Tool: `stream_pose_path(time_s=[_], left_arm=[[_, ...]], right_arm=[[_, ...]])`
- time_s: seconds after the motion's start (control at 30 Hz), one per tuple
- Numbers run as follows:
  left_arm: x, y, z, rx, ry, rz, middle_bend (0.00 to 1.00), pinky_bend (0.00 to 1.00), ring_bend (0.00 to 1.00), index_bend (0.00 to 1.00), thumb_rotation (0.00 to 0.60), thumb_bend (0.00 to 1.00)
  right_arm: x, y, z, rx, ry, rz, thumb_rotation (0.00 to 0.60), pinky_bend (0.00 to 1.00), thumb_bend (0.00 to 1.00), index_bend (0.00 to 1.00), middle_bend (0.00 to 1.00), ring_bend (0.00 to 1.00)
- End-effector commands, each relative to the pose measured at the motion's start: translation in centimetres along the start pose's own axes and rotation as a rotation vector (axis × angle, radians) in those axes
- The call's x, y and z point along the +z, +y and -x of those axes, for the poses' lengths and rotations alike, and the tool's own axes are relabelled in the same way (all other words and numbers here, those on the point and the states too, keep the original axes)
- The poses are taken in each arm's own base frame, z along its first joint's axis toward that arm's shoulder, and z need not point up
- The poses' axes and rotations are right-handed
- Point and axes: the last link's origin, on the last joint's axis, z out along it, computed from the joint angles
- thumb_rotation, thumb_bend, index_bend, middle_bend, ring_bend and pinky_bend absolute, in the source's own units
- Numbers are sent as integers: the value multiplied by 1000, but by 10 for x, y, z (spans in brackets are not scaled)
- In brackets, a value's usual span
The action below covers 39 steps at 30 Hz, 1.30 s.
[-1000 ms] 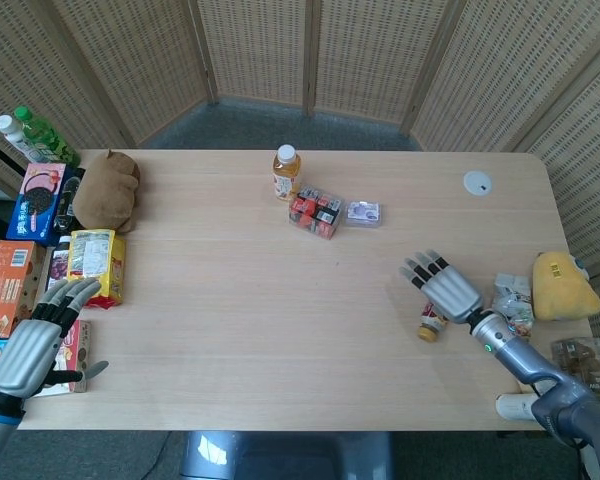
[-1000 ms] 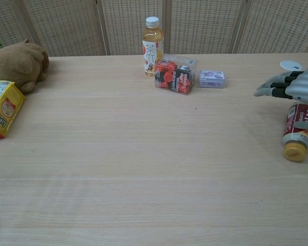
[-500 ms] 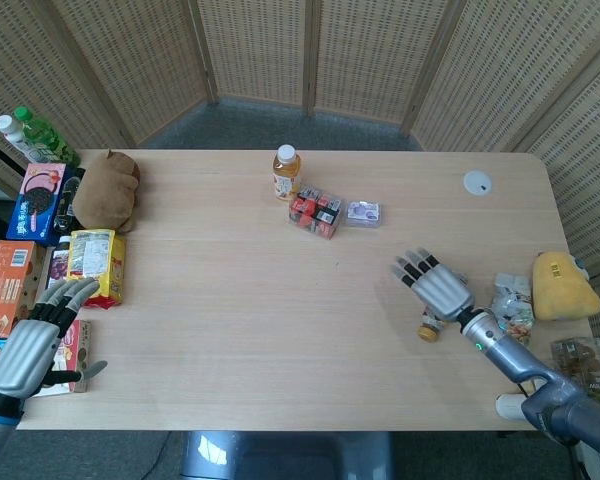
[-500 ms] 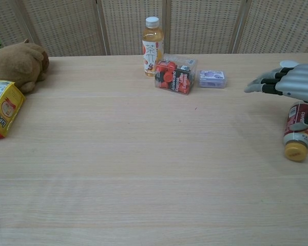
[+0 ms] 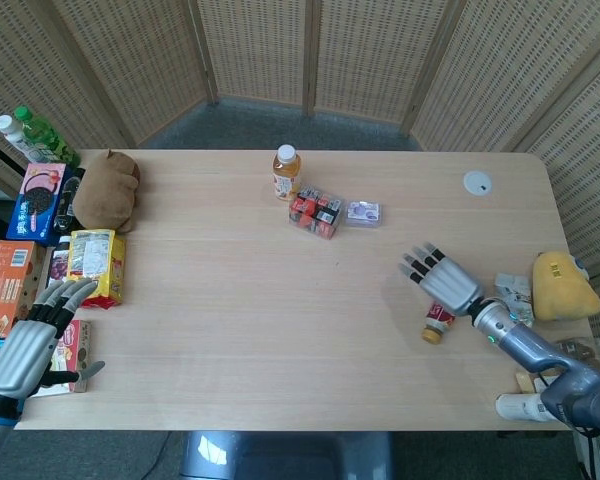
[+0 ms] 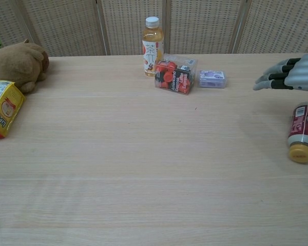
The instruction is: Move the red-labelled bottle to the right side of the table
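The red-labelled bottle lies on its side near the table's right end, its yellow cap toward the front edge. My right hand hovers just above and behind it with fingers spread, holding nothing. Off the table's left front corner, my left hand is open and empty, seen only in the head view.
An orange tea bottle, a clear box of red items and a small purple box stand at the back centre. A brown plush and yellow snack bag sit left. A yellow plush and wrappers lie at the right edge.
My right hand has lifted slightly. The bottle has shifted slightly right and lies free. The left hand has barely moved.
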Motion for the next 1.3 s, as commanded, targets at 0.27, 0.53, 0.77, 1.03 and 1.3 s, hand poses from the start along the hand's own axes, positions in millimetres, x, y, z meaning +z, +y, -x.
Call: stream_pose_path(time_s=[0.27,0.53,0.77,1.03,1.3], left_arm=[[0,1,0,-7,-2,5,0,0,0,0,574,70],[-3,2,-3,-11,5,10,0,0,0,0,575,70],[-5,1,-3,-14,8,7,0,0,0,0,576,69],[-6,-3,-2,-24,9,1,0,0,0,0,573,70],[-8,-7,-2,-30,12,-6,0,0,0,0,575,71]], right_arm=[[-32,6,45,-40,-123,-33,600,0,4,0,0,0],[-21,-14,62,27,-128,-54,600,0,3,0,0,0],[0,-29,54,61,-110,-88,600,0,2,0,0,0],[18,-42,43,91,-107,-104,600,0,37,47,47,7],[31,-48,34,104,-114,-99,600,40,144,371,422,309]])
